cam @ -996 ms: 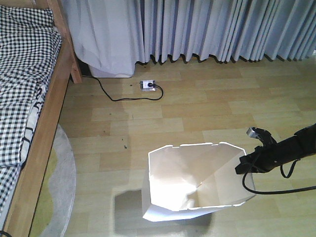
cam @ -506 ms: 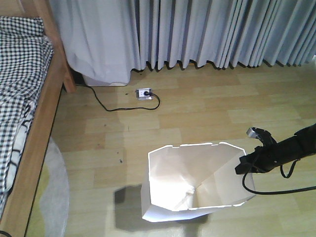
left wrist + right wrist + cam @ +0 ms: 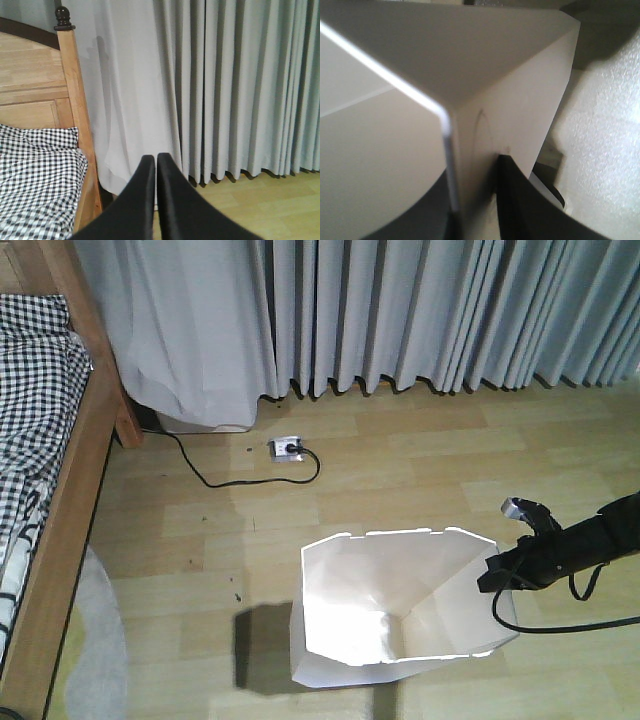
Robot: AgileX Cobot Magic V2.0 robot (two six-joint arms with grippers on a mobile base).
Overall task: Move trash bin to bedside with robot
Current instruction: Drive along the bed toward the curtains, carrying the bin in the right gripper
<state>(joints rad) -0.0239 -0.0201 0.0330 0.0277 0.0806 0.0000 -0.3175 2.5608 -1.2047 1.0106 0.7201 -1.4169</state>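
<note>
The white, thin-walled, tapered bin (image 3: 370, 590) stands on the plank floor (image 3: 420, 470), well apart from the wooden-framed bed (image 3: 70, 530). The right claw (image 3: 492, 576) clamps the bin's rim wall. The left claw (image 3: 156, 165) is closed and empty.

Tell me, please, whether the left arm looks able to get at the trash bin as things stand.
Probably not at once: the left hand is shut and faces the curtain, with the trash bin outside its view. The right hand clamps the bin's rim.
</note>
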